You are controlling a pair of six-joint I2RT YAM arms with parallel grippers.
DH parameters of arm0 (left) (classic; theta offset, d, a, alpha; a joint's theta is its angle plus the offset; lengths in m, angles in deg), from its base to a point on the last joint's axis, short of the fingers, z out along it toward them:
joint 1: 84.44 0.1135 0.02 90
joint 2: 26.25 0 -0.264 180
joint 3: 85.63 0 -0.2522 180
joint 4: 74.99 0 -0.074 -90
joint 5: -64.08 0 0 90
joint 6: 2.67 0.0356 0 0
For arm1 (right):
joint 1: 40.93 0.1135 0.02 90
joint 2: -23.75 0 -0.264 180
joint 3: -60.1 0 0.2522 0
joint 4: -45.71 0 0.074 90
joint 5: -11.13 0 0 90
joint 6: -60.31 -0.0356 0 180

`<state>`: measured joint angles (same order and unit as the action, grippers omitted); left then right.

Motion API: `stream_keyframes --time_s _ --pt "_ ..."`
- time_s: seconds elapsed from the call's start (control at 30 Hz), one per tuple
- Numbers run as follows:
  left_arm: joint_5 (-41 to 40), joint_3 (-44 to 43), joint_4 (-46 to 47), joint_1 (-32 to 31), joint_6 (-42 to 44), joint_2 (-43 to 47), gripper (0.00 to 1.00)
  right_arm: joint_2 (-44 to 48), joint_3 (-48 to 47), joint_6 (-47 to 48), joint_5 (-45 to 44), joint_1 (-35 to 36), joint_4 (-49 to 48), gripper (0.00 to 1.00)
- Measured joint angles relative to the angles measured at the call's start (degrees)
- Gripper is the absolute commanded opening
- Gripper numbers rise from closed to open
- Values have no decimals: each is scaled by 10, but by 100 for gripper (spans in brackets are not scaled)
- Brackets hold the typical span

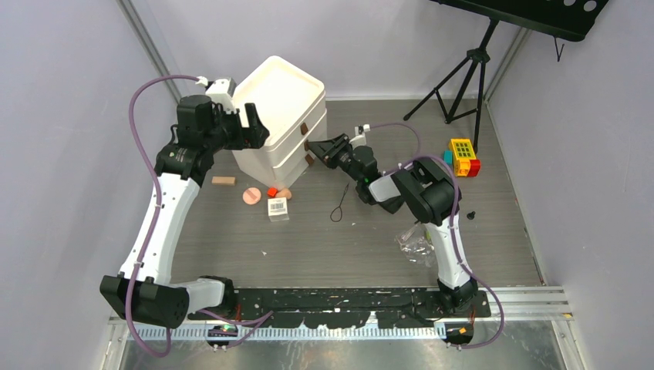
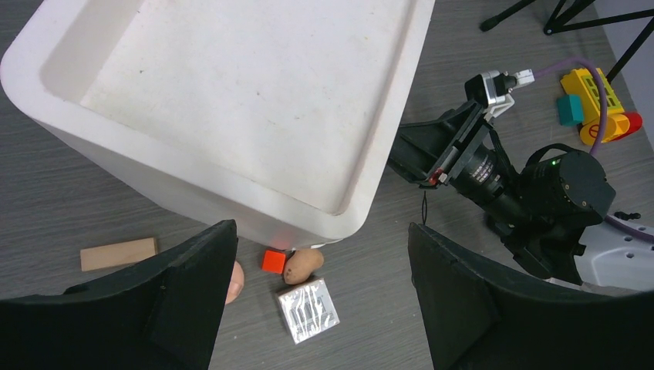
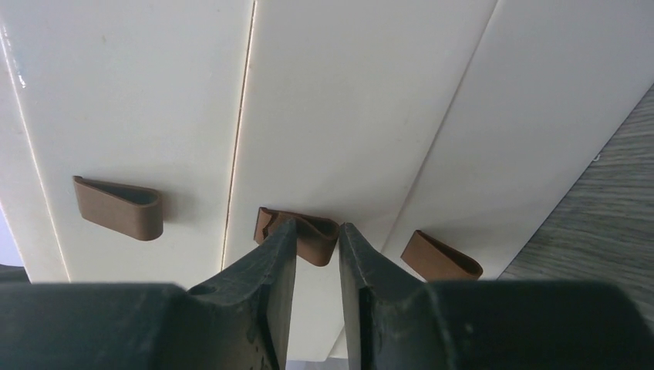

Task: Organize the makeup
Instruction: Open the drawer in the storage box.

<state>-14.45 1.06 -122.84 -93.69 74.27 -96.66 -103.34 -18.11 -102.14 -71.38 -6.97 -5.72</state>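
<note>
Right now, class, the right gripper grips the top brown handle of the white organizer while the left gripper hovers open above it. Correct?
Not quite. The right gripper is on the middle brown handle of three, not the top one; the right wrist view shows it. The left gripper does hover open above the white organizer.

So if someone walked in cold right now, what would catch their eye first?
The white drawer unit at the back middle of the table dominates, with the right fingers pinching its middle brown handle. The left fingers hang open just above its top. On the table in front of it, small makeup lies loose, such as a pink puff and a barcoded box.
</note>
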Motion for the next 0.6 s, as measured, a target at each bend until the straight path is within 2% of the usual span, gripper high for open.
stream_keyframes --time_s 0.2,0.4,0.6 --pt "0 0 0 0 0 0 83 -2 0 -2 0 0 0 17" --pt "0 0 0 0 0 0 83 -1 15 2 -2 0 -8 0" --pt "0 0 0 0 0 -6 83 30 49 19 -10 0 -7 0"
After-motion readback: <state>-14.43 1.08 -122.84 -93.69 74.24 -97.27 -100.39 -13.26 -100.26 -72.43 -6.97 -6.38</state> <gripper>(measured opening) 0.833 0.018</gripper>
